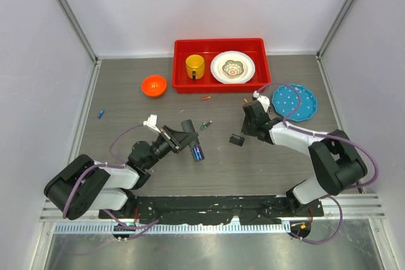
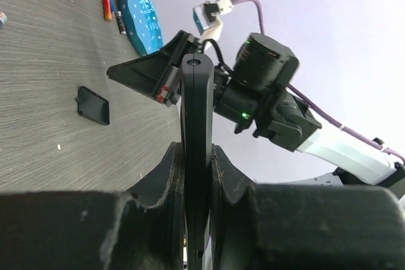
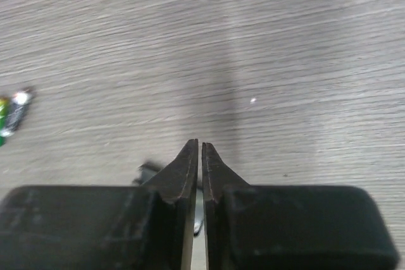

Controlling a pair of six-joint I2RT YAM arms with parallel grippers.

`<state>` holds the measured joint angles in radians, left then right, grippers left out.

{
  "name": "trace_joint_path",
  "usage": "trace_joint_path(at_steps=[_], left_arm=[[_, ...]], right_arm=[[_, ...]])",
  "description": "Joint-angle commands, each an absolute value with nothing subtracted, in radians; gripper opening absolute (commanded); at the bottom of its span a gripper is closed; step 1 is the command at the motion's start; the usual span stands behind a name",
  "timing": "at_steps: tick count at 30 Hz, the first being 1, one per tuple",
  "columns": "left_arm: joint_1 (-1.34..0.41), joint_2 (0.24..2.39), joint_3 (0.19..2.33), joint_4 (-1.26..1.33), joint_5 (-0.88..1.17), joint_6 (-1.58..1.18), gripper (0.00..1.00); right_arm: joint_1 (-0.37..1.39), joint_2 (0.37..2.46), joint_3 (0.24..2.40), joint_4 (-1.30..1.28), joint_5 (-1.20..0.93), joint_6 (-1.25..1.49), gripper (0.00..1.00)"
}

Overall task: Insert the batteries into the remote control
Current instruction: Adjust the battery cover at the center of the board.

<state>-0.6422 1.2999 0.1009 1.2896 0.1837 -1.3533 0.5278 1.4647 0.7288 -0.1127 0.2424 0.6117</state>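
On the far left of the table (image 1: 285, 162), one blue battery (image 1: 100, 114) is lying alone, well apart from everything else. Next to the right, the orange bowl (image 1: 154, 85) is standing near the back. In front of it, the left gripper (image 2: 197, 155) is pinching the remote control (image 2: 197, 99) by its two flat faces. The left wrist view is showing the remote edge-on and standing up between the fingers, lifted off the table. From above, batteries with blue labels are showing in the open compartment at the remote's near end.

In the middle, a green battery (image 1: 205, 124) is lying just beside the remote's far end, and an orange battery (image 1: 205, 98) is lying in front of the red tray (image 1: 180, 86). The tray is holding a yellow mug (image 1: 195, 66) and a white dish (image 1: 218, 67). A small black flat piece (image 1: 236, 140) is resting on the table between the two grippers.

On the right, the right gripper (image 3: 199, 150) is hanging low over the table with its fingers almost pressed together, only a thin slit between them and nothing between the tips. The blue plate (image 1: 304, 102) is lying just beside this arm.
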Motion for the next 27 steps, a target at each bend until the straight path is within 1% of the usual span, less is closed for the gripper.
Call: trace_joint_path(at_steps=[1, 2, 4, 10, 13, 21, 27], left_arm=[[-0.646, 1.273, 0.121, 1.359, 0.184, -1.338, 0.00], [-0.646, 1.264, 0.120, 1.355, 0.184, -1.336, 0.00], [-0.646, 1.255, 0.117, 1.342, 0.181, -1.335, 0.00], [-0.646, 1.232, 0.109, 1.321, 0.175, -1.321, 0.00], [-0.646, 1.229, 0.107, 1.321, 0.176, -1.319, 0.00], [-0.646, 1.230, 0.103, 1.322, 0.176, -1.319, 0.00], [-0.646, 1.223, 0.095, 1.321, 0.176, -1.324, 0.00]], right_arm=[[0.506, 1.549, 0.773, -0.120, 0.301, 0.568, 0.08], [0.506, 1.557, 0.775, -0.121, 0.290, 0.569, 0.04], [0.506, 1.563, 0.769, -0.126, 0.267, 0.574, 0.01], [0.511, 1.533, 0.701, -0.126, 0.219, 0.598, 0.01], [0.544, 1.497, 0.664, -0.130, 0.192, 0.612, 0.01], [0.681, 1.444, 0.646, -0.207, 0.244, 0.686, 0.01], [0.703, 1.393, 0.664, -0.259, 0.291, 0.703, 0.02]])
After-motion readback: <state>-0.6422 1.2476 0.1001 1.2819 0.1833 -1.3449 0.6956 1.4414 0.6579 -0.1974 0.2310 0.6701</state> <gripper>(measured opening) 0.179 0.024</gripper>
